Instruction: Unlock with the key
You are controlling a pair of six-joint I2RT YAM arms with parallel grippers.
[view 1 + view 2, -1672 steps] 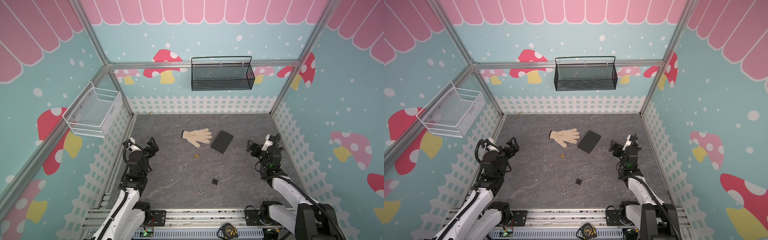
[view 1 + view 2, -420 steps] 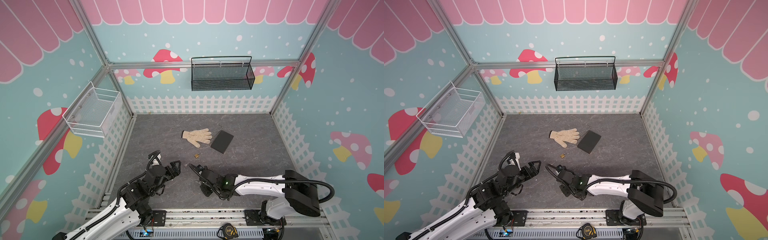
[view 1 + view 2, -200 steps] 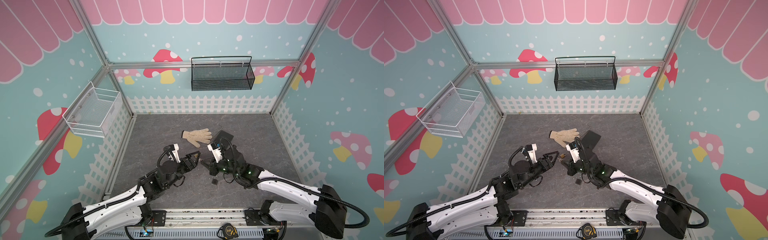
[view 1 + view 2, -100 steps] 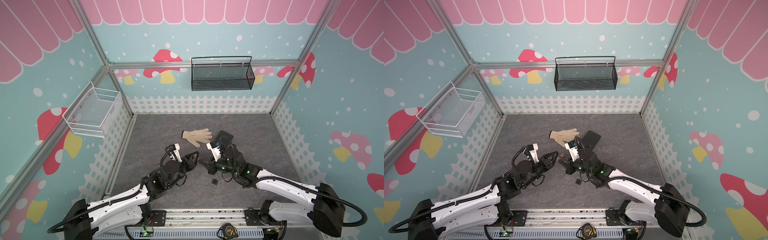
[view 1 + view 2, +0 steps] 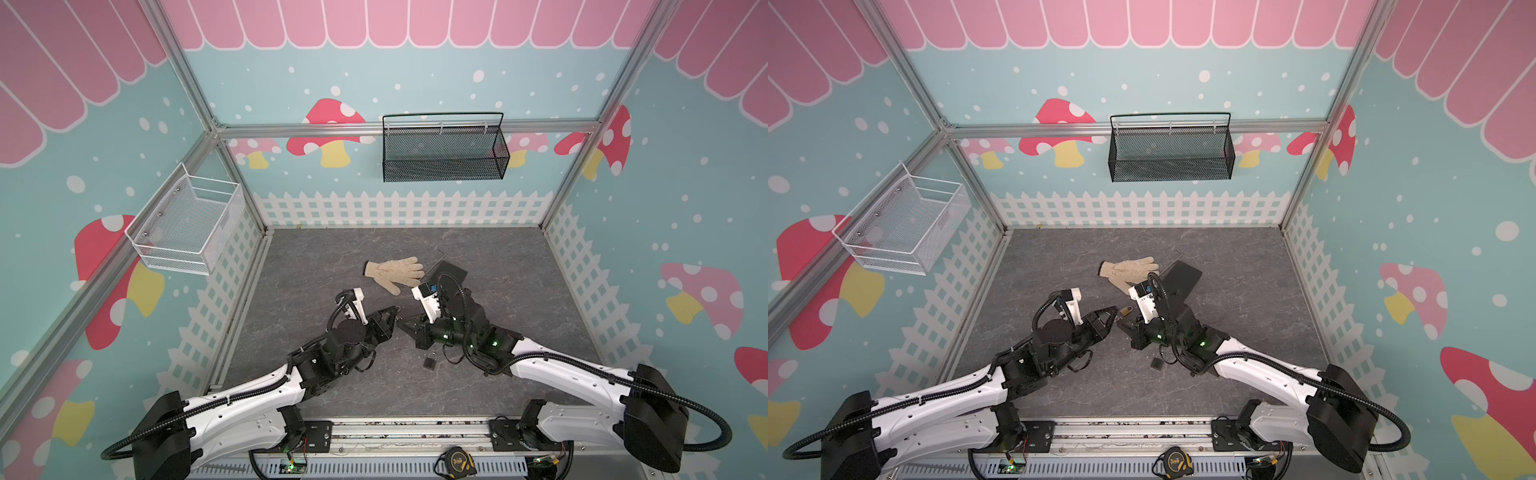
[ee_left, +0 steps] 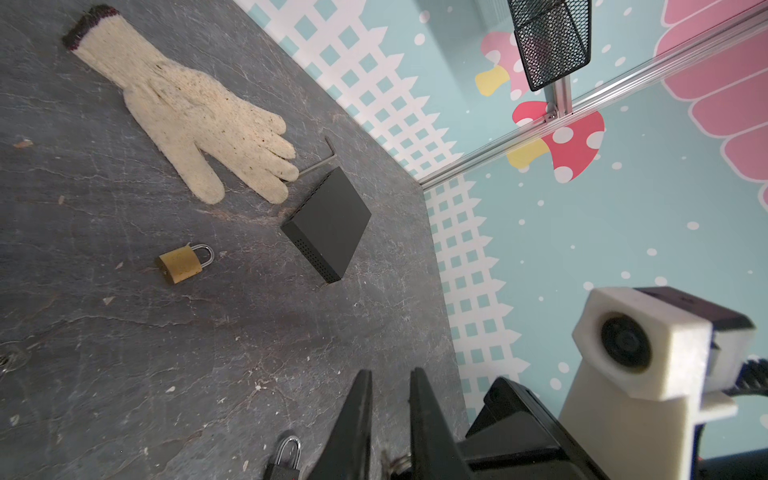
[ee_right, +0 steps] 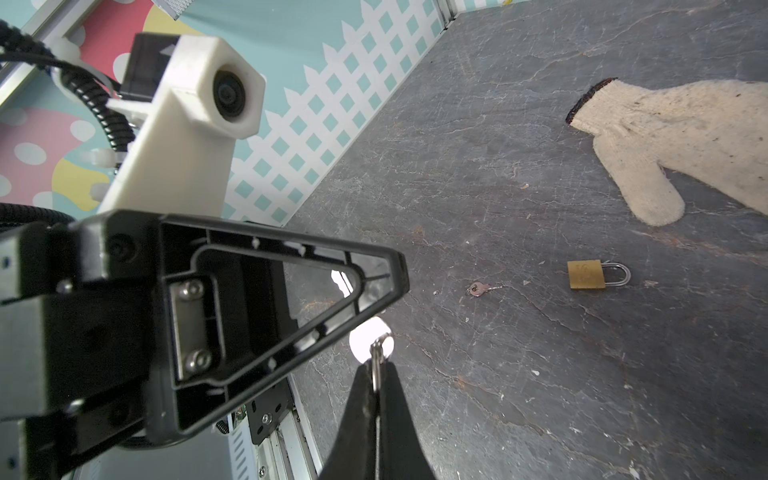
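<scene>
Jaws of right gripper clenched on small silver metal key ring, held clear of grey stone-look counter. Left gripper sits tip to tip with it in both top views. Its jaws are nearly together with a narrow gap; cannot tell whether they pinch anything. Small brass padlock lies flat near loose silver key. Small black padlock lies close by right arm. Cream knit glove lies farther back.
</scene>
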